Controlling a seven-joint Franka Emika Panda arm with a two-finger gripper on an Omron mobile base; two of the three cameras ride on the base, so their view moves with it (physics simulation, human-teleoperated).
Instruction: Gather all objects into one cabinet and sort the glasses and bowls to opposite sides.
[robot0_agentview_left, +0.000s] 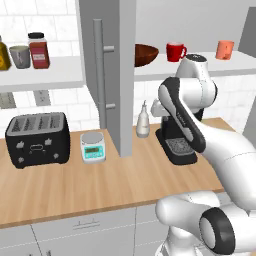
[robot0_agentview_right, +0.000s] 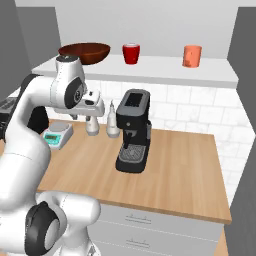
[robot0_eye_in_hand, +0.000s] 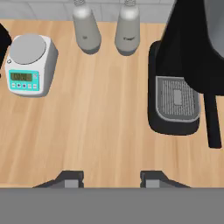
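- You see the gripper (robot0_eye_in_hand: 109, 178) over the wooden counter (robot0_eye_in_hand: 100, 127), pointing down; its two dark fingertips (robot0_eye_in_hand: 70, 178) stand apart with only bare wood between them, so it is open and holds nothing.
- Below it you find a small white kitchen scale (robot0_eye_in_hand: 28, 63) on one side and the black coffee machine (robot0_eye_in_hand: 183, 78) with its drip tray on the other.
- Two grey shaker bottles (robot0_eye_in_hand: 85, 28) stand side by side near the wall, between the scale and the coffee machine.
- In the right base view the hand hangs above the counter, just beside these bottles.
- On the white shelf of the open cabinet (robot0_agentview_left: 110, 75) you have the dark brown bowl (robot0_agentview_right: 84, 51) at the left, the red mug (robot0_agentview_right: 131, 53) near it, and the orange cup (robot0_agentview_right: 192, 56) well apart to the right.
- The pale grey cup (robot0_agentview_left: 20, 56) stands on the doorless wall shelf (robot0_agentview_left: 42, 75), between a yellow oil bottle and a spice jar (robot0_agentview_left: 38, 50).
- A black toaster (robot0_agentview_left: 37, 139) sits on the counter under that shelf.
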